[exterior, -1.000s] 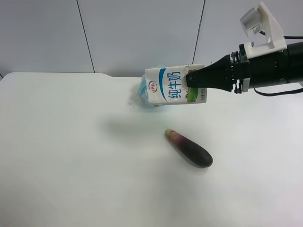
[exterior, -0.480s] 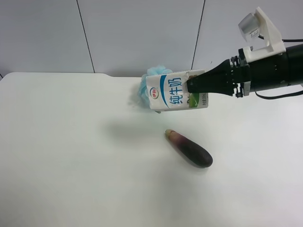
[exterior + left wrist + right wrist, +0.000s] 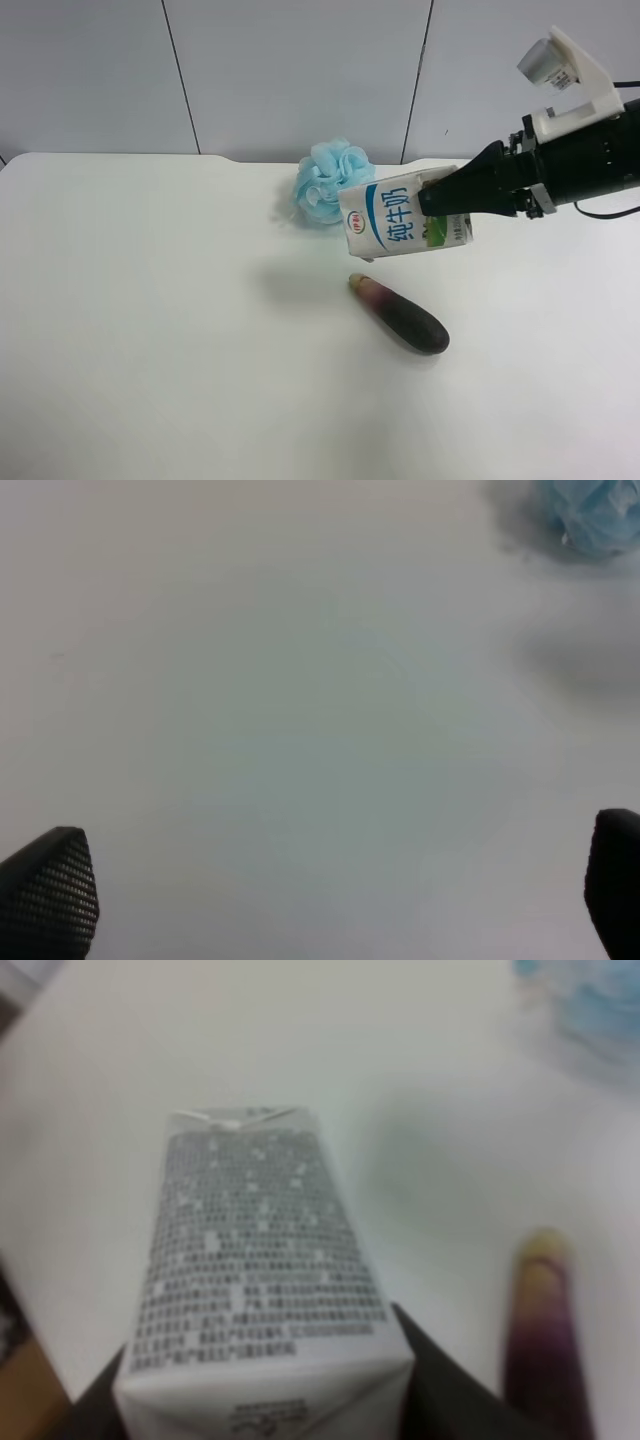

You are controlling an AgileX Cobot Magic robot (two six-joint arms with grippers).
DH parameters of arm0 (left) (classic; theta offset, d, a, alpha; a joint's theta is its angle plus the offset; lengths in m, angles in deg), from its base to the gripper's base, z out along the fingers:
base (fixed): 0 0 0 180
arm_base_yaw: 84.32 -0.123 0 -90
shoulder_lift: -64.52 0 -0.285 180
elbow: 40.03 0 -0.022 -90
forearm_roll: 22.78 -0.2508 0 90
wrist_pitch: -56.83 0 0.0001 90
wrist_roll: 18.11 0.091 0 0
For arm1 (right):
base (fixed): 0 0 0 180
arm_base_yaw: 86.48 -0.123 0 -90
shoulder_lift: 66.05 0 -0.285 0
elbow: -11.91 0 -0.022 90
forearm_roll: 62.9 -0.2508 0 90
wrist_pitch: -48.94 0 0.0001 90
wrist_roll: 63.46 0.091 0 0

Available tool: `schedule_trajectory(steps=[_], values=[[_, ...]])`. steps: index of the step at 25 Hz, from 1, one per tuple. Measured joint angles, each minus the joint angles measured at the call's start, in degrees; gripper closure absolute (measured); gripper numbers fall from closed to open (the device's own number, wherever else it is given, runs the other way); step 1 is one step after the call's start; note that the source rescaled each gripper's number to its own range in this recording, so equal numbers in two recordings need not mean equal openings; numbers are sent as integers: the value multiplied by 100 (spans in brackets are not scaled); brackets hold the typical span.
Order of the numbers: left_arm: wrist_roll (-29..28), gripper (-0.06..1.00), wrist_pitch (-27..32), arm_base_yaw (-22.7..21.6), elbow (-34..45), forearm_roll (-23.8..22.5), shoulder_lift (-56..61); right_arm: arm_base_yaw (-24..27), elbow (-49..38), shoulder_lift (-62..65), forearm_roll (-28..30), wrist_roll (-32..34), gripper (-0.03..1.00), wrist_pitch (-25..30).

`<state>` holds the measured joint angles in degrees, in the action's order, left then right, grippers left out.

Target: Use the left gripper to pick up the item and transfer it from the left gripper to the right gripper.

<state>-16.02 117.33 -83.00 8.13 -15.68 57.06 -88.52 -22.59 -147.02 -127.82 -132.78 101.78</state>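
Right gripper (image 3: 430, 198) grips the milk carton's (image 3: 392, 222) end, holding it tilted above the white table (image 3: 150, 330).
Blue characters 纯牛奶 and a red oval logo mark its side; the fine print is an unreadable blur. Bath sponge (image 3: 330, 180) behind, eggplant (image 3: 405, 317) below. Left gripper (image 3: 330, 885) gapes wide, empty.

Bright, even light floods the white table (image 3: 150, 350); the high view is sharp. A faint soft shadow lies past the right fingers (image 3: 460, 190), under the milk carton (image 3: 405, 222). Only the right wrist view blurs: eggplant (image 3: 545, 1330) beside it, sponge (image 3: 595, 510) far beyond the left fingers (image 3: 50, 895).
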Motion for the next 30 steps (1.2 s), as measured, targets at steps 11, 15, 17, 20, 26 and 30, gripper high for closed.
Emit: schedule_trajectory(steps=[11, 15, 17, 20, 26, 30], values=[[0, -6, 0, 0, 0, 0, 0, 0, 0, 1328, 2391, 2449, 97, -251], [0, -6, 0, 0, 0, 0, 0, 0, 0, 1530, 3571, 3563, 97, -154], [0, -6, 0, 0, 0, 0, 0, 0, 52, 1537, 4039, 4016, 97, -63], [0, -6, 0, 0, 0, 0, 0, 0, 317, 1492, 4601, 4545, 97, 148], [0, -6, -4, 0, 0, 0, 0, 0, 831, 870, 5122, 5055, 97, 473], [0, -6, -4, 0, 0, 0, 0, -147, 1042, 320, 5245, 5100, 97, 467]])
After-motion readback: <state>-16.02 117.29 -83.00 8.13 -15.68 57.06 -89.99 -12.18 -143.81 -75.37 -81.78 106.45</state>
